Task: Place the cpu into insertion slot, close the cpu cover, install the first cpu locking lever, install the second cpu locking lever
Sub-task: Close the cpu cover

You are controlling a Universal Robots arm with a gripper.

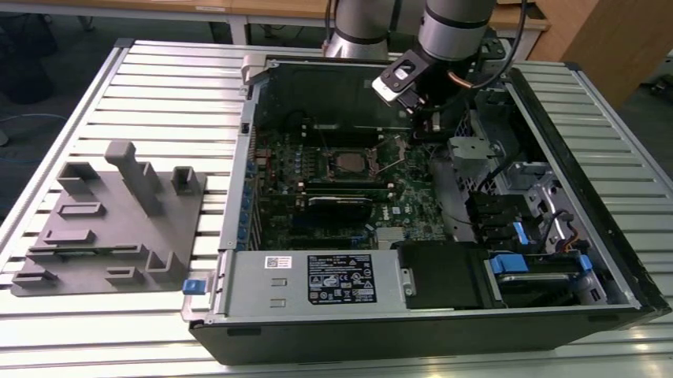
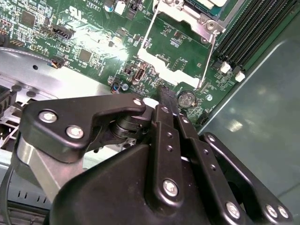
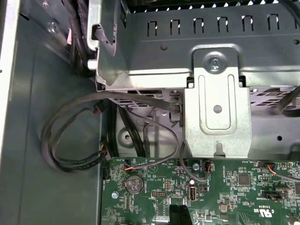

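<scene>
At claw point(image 2: 166, 93): seemed pinched together with tips half hidden, nothing seen between. Hung just beside free edge of cpu cover point(image 2: 164, 70), swung open away from insertion slot point(image 2: 208, 22). Further out, cpu point(image 1: 347, 163) sat in slot already. Judged cover-closing in hand: best nudged at frame's free edge, slow arc toward slot, kept off lever wire point(image 2: 209, 58).

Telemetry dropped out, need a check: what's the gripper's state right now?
Gripper: jaws closed, nothing visibly held, tip just over the motherboard.
</scene>
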